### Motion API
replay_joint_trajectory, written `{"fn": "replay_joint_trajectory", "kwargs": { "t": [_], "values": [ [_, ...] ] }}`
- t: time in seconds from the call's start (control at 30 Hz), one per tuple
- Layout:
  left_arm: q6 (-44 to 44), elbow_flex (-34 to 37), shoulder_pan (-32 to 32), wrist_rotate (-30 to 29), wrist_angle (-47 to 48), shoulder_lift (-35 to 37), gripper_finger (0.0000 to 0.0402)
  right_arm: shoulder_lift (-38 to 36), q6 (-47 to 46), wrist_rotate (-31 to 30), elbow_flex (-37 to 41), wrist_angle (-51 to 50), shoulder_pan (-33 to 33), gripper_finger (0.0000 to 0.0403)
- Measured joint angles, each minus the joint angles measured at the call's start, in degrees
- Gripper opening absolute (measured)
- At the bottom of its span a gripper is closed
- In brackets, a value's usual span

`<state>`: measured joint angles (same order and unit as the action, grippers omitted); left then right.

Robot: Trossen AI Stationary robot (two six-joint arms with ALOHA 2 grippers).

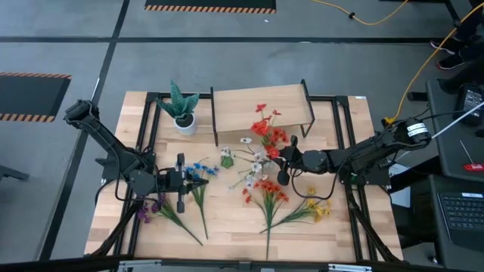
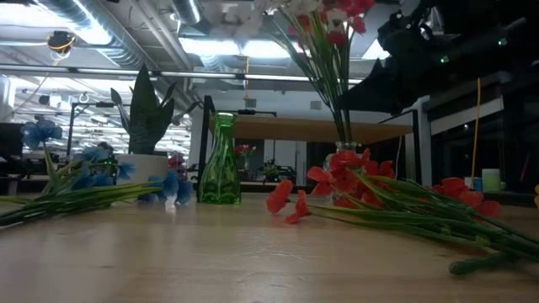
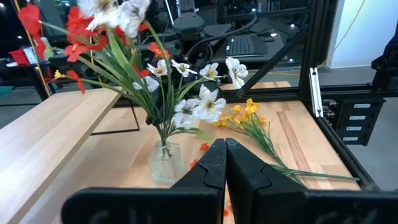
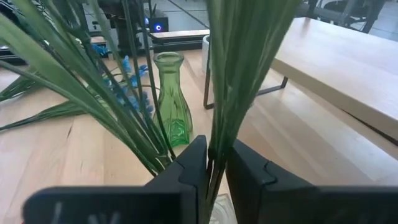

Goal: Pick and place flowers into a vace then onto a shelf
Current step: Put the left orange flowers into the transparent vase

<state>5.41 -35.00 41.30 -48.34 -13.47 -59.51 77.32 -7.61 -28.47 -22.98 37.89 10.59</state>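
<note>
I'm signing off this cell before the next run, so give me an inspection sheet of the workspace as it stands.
Surface: pale wooden table, bare at the front edge.
Job's things: clear vase with red and white flowers standing in it; empty green vase; shelf with nothing on top; loose blue sprigs, purple, orange-red and yellow lying on the table.
Clutter: spiky plant in a white pot.
Grippers: left gripper shut, empty, by the blue sprigs; right gripper around the green stems above the clear vase, jaws slightly apart.
Cables: yellow cable on the floor at right.
Surroundings: laptop beside the table.
</note>
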Motion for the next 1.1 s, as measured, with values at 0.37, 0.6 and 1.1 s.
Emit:
{"fn": "replay_joint_trajectory", "kwargs": {
  "t": [0.37,0.6,1.1],
  "values": [
    [0.02,0.0,0.0,0.0,0.02,0.0,0.0004,-0.52,0.42,2.66,-0.02,-2.61,0.02,0.0063],
    [-0.1,0.0,0.0,0.02,0.51,0.0,0.0003,-7.85,-1.19,2.6,-0.07,-11.04,0.14,0.0063],
    [-0.13,0.0,0.0,0.02,0.59,-0.01,0.0002,-8.98,-2.62,3.15,-0.09,-13.16,0.52,0.0063]
  ]
}}
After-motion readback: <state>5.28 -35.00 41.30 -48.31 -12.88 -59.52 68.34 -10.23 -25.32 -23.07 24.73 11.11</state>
